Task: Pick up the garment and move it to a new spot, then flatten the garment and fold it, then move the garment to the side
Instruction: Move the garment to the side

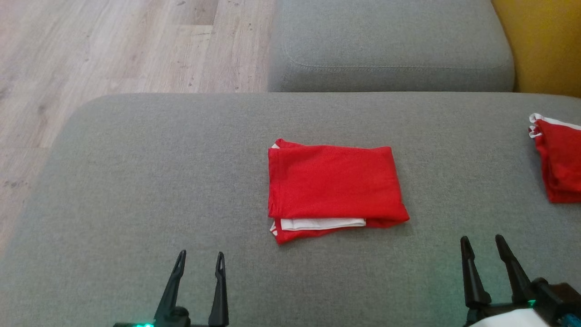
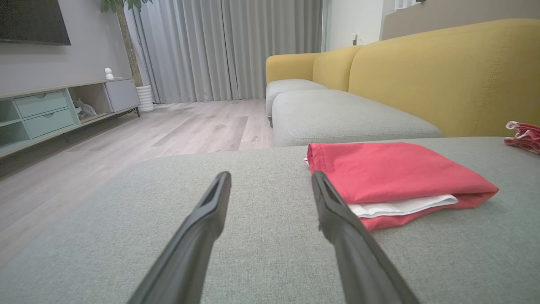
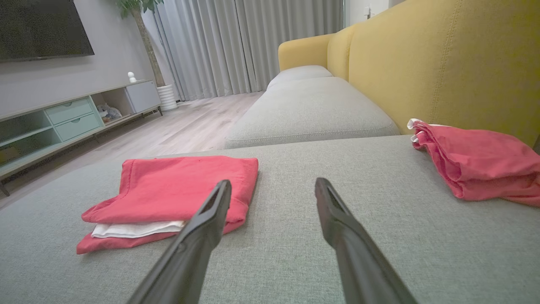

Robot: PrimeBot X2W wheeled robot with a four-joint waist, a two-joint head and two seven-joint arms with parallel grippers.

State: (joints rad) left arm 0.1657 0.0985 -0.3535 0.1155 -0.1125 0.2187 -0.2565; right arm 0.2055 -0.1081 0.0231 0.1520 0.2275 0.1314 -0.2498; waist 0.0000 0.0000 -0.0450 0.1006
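Grey sofa cushion, wood floor beyond its far edge: the folded red garment lies at the cushion's middle, its long axis running left to right, parallel to the near edge. A white layer peeks from its near side. Your left tool and right tool hover by the near edge, each with fingers spread apart and holding nothing. The garment sits ahead and between them; the left looks marginally nearer, off the garment's near-left corner. A second red garment rests at the right edge, so with the fold made, the sideways move likely heads that way.
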